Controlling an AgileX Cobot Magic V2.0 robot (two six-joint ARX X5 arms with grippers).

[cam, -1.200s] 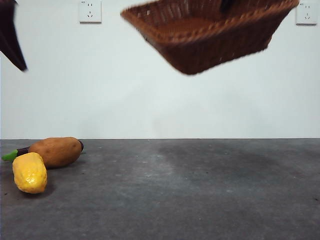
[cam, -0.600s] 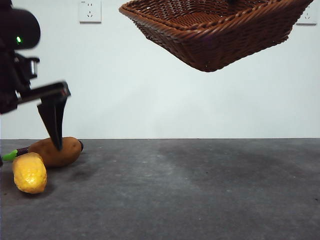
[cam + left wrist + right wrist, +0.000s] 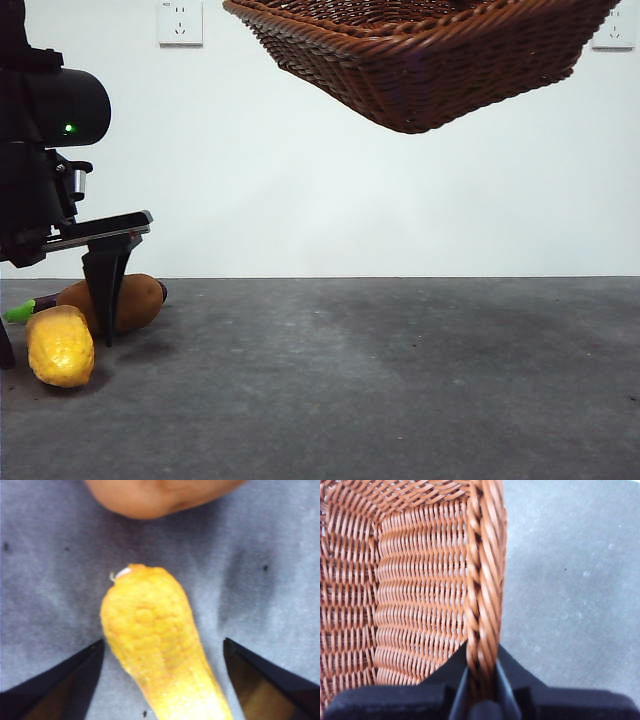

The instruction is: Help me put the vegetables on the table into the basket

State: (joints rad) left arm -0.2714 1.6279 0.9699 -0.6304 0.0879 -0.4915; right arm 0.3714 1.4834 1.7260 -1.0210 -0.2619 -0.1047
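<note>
My left gripper (image 3: 160, 680) is low over the desk (image 3: 400, 380), and its two black fingers (image 3: 60, 675) are spread wide with the yellow corn (image 3: 155, 650) lying between them. They are not touching it yet. The corn is bumpy all over, fat at one end and thinner at the other. It looks like a light toy, maybe firm plastic or foam, so I think it will lift easily. The bumps should help it not slip. I would pinch it across its fat middle, not at the thin tip.

Just beside the corn is the potato (image 3: 125, 302), smooth, oval and tan-orange. Behind the potato the little purple eggplant (image 3: 35, 305) peeks out with its green stem. All three sit close together on the dark grey, speckled desk.

My right gripper (image 3: 480, 680) is pinching the braided rim of the basket (image 3: 420, 60). It holds the basket up in the air, tilted, well apart from the vegetables. The basket is reddish-brown woven wicker, stiff and ridged, with sloping sides. I see nothing inside it so far.
</note>
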